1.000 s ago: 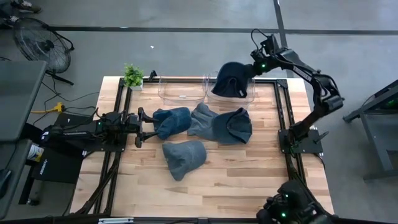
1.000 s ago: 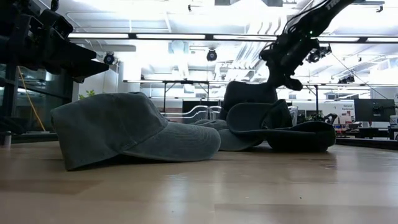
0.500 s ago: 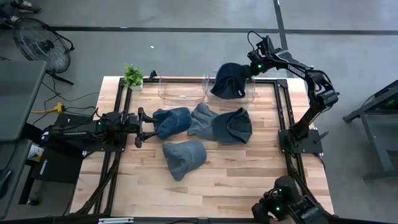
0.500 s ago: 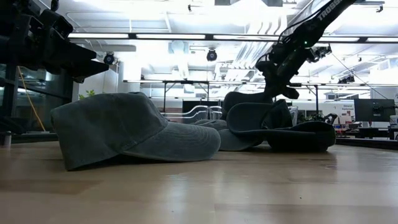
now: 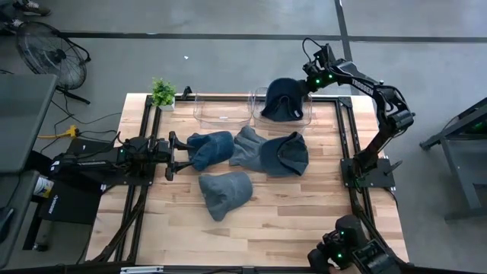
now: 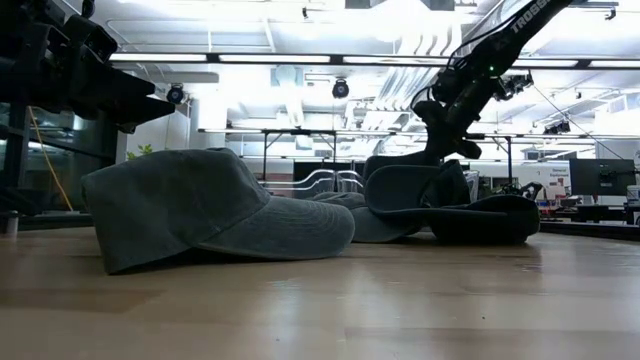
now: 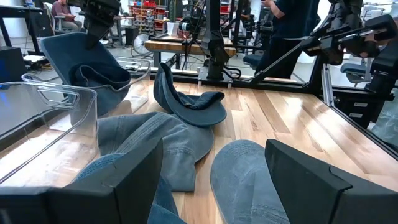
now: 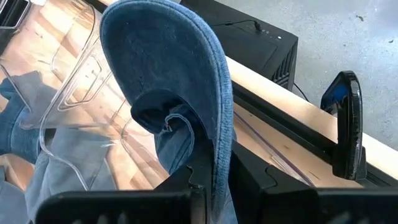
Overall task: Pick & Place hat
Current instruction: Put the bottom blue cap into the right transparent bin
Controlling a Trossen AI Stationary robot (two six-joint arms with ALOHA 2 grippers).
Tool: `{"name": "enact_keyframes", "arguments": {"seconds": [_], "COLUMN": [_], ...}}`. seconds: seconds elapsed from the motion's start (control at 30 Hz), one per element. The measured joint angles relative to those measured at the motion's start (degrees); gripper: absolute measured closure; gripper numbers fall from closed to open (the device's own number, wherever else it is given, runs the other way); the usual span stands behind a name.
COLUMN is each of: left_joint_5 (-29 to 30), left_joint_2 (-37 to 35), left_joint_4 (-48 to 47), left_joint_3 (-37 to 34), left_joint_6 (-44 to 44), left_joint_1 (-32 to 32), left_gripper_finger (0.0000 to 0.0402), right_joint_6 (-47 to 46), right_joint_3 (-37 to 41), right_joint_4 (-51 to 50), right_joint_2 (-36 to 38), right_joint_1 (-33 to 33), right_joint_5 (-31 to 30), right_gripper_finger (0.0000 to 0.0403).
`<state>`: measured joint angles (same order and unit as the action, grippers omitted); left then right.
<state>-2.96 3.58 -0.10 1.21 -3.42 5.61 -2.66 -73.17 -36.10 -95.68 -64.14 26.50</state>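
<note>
The dark blue hat [image 5: 280, 100] hangs in my right gripper [image 5: 306, 84] over the right clear bin [image 5: 307, 116] at the table's far edge, its lower part inside the bin. The right wrist view shows its brim [image 8: 180, 68] rising from the shut fingers [image 8: 214, 180]. My left gripper [image 5: 181, 152] waits open, level above the table's left side, its fingers [image 7: 212, 152] beside a blue hat [image 5: 213, 147]. Two more blue hats [image 5: 272, 154] lie mid-table, and a grey-blue cap [image 5: 227, 192] lies nearer. My right gripper pinches the dark blue hat between its two fingers at the brim's edge [image 8: 219, 152]. The fingers slant down from the table's far right side. The hat hangs below them, its crown [image 5: 275, 108] down in the clear bin.
A second clear bin [image 5: 221, 111] stands left of the first. A small green plant [image 5: 162, 92] sits at the far left corner. In the low view the grey-blue cap [image 6: 205, 208] fills the near left. Bare wood [image 5: 304, 221] lies toward the near edge.
My right gripper has moved down and slightly toward the table's left, staying shut. The dark blue hat has sunk with it, from hanging above the right bin to reaching into it. The left arm has kept still.
</note>
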Motion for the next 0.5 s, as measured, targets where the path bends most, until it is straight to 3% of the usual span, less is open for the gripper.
{"name": "enact_keyframes", "arguments": {"seconds": [0.27, 0.5], "left_joint_5": [0.0, 0.0], "left_joint_2": [0.0, 0.0], "left_joint_4": [0.0, 0.0], "left_joint_3": [0.0, 0.0], "left_joint_6": [0.0, 0.0], "left_joint_1": [0.0, 0.0], "left_gripper_finger": [0.0121, 0.0121], "right_joint_6": [0.2, 0.2], "right_joint_3": [0.0, 0.0], "right_joint_4": [0.0, 0.0], "right_joint_2": [0.0, 0.0], "right_joint_1": [0.0, 0.0], "right_joint_5": [0.0, 0.0], "right_gripper_finger": [0.0362, 0.0323]}}
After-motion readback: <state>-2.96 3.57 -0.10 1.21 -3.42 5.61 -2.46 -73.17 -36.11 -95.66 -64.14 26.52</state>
